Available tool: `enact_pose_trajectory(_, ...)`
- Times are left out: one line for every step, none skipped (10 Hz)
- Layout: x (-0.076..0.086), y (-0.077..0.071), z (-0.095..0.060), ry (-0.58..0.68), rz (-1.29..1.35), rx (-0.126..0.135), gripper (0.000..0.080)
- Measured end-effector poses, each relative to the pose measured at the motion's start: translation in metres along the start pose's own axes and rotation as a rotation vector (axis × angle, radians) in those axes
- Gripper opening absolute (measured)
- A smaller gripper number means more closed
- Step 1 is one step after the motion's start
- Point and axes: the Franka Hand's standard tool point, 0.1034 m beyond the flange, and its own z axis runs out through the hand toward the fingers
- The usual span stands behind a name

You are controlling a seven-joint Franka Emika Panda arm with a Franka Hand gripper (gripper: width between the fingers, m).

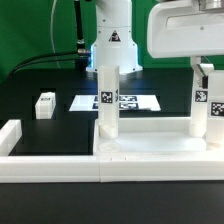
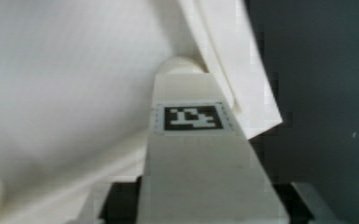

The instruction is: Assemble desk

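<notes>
leg-fitting is the step in hand. two-finger gripper (image 1: 205, 68) looks clenched on a white square block leg with black-and-white tags (image 1: 206, 105), upright at three o'clock on the wide flat white rimmed tabletop panel (image 1: 150, 147) in the exterior view. second upright white leg (image 1: 107, 100) stands at nine o'clock. next move likely calls for seating the held leg firmly, then releasing.

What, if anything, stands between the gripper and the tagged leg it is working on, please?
Nothing visible does. In the wrist view the gripper has its fingers right against both sides of the leg, which stands at the tabletop panel.
</notes>
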Motion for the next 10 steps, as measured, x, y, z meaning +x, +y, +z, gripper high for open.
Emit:
enact_pose_trajectory(0.0002,0.0003,0.0,0.0,0.068,0.0,0.0291)
enact_pose_trajectory(0.0003,0.0004,0.0,0.0,0.104,0.0,0.0291)
enact_pose_trajectory(0.0006,0.001,0.0001,-0.001,0.19,0.001,0.0291)
enact_pose_trajectory(0.0002,0.0013,0.0004,-0.003,0.277,0.002,0.0291)
enact_pose_trajectory(-0.001,0.001,0.0008,-0.005,0.435,0.005,0.0291)
enact_pose_trajectory(-0.0018,0.0007,0.0012,-0.012,0.576,0.011,0.0291)
enact_pose_trajectory(-0.0012,0.0001,0.0016,-0.019,0.67,0.015,0.0291)
enact_pose_trajectory(0.0001,0.0006,0.0018,-0.03,0.726,0.018,0.0291)
enact_pose_trajectory(-0.0004,0.0,0.0019,-0.038,0.853,0.02,0.0291)
enact_pose_trajectory(-0.0005,-0.0001,0.0019,-0.039,0.89,0.02,0.0291)
